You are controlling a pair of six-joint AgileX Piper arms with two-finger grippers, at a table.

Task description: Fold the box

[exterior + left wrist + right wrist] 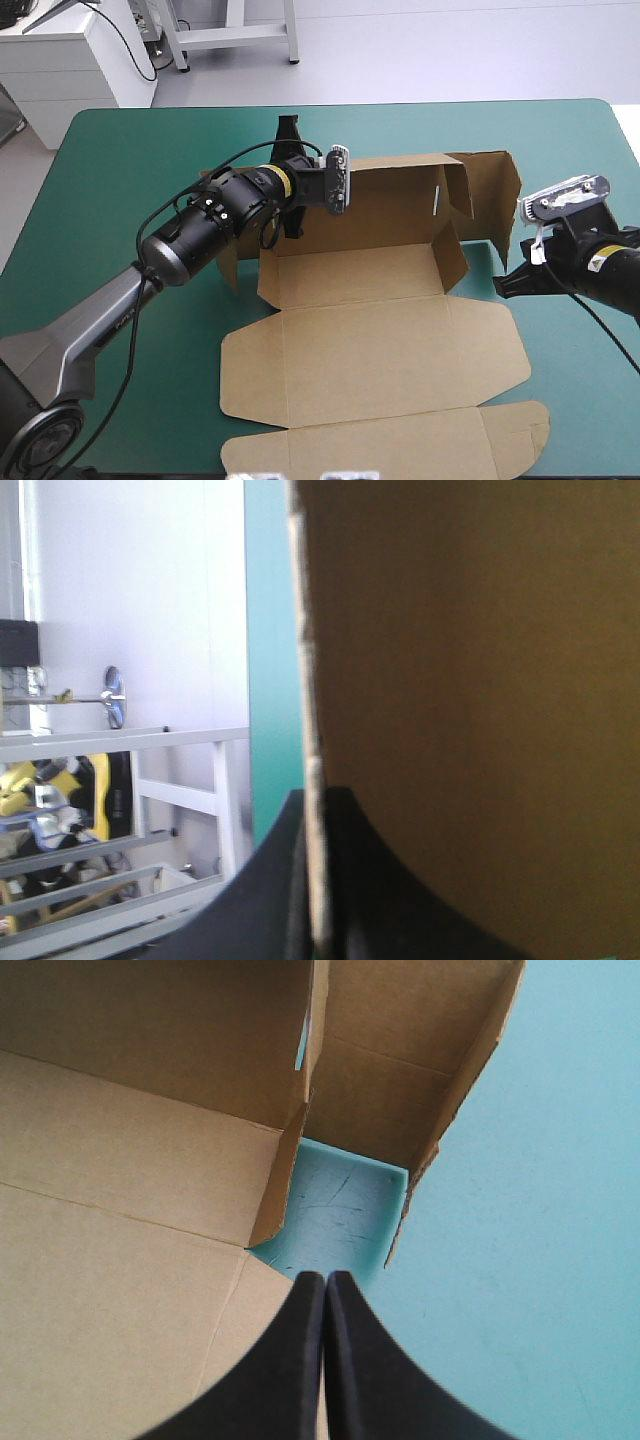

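Note:
The brown box lies mid-table, its back wall and a right-hand flap raised, its base and lid flat. My left gripper is at the back-left corner, shut on a raised wall there. In the left wrist view the board's edge runs between the black fingers, and the wall fills the space beside it. My right gripper hovers shut just off the box's right side. In the right wrist view this gripper holds nothing and points at the right corner and the standing flap.
The lid's tuck flap reaches close to the table's near edge. Bare teal-green cover lies to the right of the box, and more to the left beyond my left arm. A patch of cover shows between the right wall and flap.

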